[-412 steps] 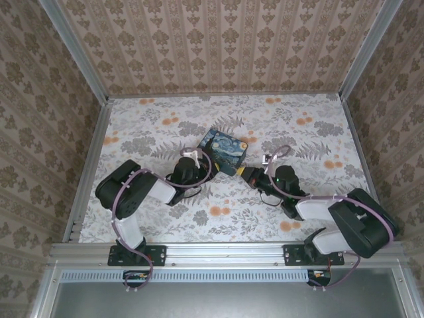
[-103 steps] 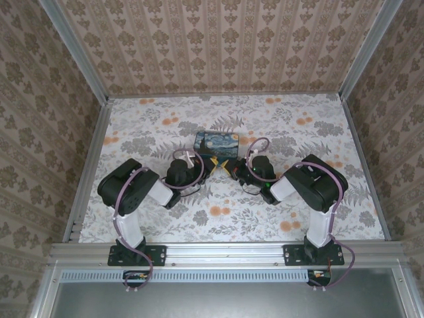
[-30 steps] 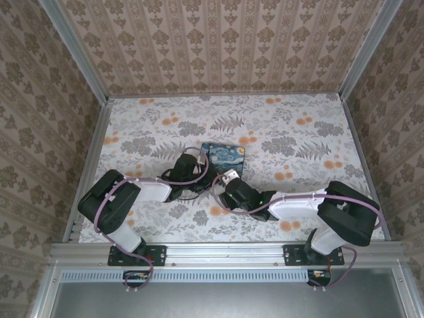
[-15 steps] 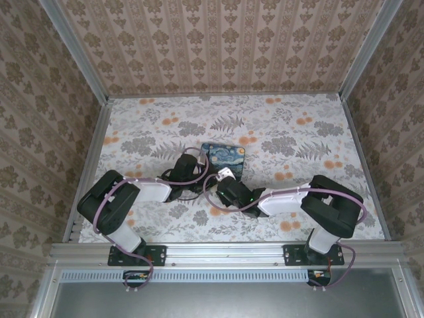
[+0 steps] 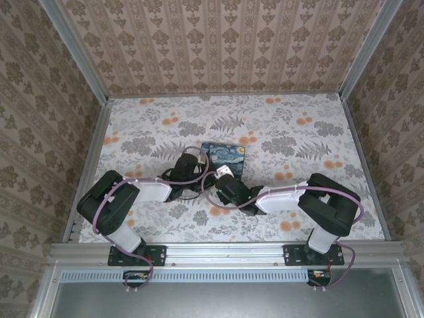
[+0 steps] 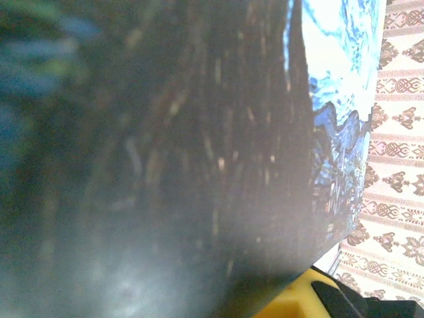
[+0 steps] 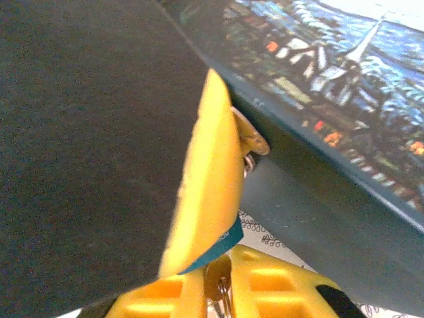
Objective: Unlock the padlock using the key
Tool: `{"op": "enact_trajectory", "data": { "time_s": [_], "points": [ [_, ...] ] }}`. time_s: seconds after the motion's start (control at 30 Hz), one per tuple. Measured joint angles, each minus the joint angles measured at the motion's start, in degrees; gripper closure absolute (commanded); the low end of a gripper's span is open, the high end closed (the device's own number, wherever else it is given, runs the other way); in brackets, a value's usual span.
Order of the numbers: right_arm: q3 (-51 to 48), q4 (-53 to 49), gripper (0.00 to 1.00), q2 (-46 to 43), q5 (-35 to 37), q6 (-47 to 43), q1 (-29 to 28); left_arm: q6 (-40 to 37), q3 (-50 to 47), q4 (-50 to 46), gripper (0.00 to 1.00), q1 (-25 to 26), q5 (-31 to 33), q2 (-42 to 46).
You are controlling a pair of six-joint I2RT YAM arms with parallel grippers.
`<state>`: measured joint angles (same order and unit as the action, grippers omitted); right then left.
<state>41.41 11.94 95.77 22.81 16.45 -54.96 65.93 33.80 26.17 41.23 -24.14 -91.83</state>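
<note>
The right gripper, pinched shut beside the tiny padlock by the painted box, should move slowly and never tug.

Padlock mostly hidden behind yellow finger; box cut off by right edge; left wrist camera: dark mass blurred, unidentifiable.

**Papered walls around a flowered counter**

We see three walls in beige damask paper closing the counter on its far, left and right edges. Its cover is pale, with grey foliage and orange blooms. Aluminium posts rise from the far corners, and a rail lines the near edge. The light is soft and even.
</note>
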Motion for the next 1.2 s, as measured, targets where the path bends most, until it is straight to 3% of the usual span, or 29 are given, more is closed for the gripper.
{"op": "enact_trajectory", "data": {
  "time_s": [0.07, 0.23, 0.33, 0.6, 0.8, 1.0, 1.2],
  "points": [
    [0.0, 0.5, 1.0, 0.0, -2.1, 0.0, 0.7, 0.0, 0.0, 0.0, 1.0, 0.0, 0.6, 0.0],
    [-1.5, 3.3, 0.99, -0.9, -11.4, 1.3, 4.5, 0.0, 0.0, -0.1, 1.0, 0.0, 1.5, 0.0],
    [-2.9, 5.0, 0.58, -1.7, -17.0, 2.7, 6.7, 0.0, 0.0, -0.2, 1.0, 0.0, 1.4, 0.0],
    [-7.4, 10.1, 0.29, -6.9, -24.5, 8.9, 8.9, 0.0, 0.0, -0.9, 1.0, 0.3, 1.3, 0.1],
    [-12.0, 13.9, 0.23, -10.3, -25.7, 14.4, 11.1, -0.2, 0.0, -1.4, 0.97, 0.3, 1.2, 0.1],
    [-14.4, 18.8, 0.22, -10.0, -28.2, 20.5, 13.5, -1.7, 0.0, -3.3, 0.68, 0.4, 1.5, 0.6],
    [-15.2, 25.3, 0.22, -7.2, -31.5, 26.1, 15.8, -3.1, -0.1, -5.4, 0.53, -0.1, 3.3, 3.6]
  ]
}}
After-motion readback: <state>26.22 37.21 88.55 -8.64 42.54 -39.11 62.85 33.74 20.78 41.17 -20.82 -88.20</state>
